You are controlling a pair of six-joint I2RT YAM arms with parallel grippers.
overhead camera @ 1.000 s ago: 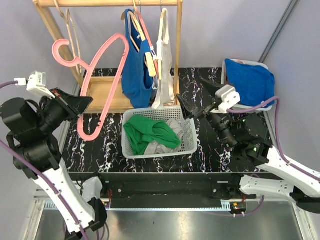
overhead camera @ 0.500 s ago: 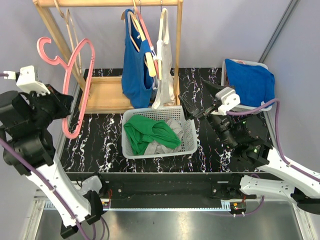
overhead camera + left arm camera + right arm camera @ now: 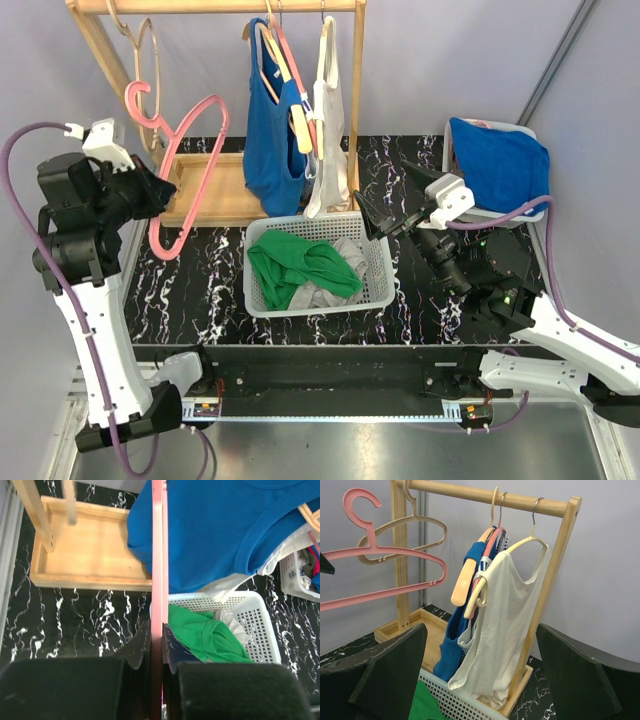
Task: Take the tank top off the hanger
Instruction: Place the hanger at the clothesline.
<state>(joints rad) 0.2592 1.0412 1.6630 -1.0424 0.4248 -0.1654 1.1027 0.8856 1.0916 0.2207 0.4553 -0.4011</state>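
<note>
L gripper [image 3: 156, 645] clamps bare pink hanger [image 3: 157, 555], hook below rail [image 3: 200, 6] left end; R gripper [image 3: 383, 222] wide, empty, nearer white tank top [image 3: 328, 120] at rail right end.

Overhead and 2 wrist views share the rack [image 3: 465, 492].
</note>
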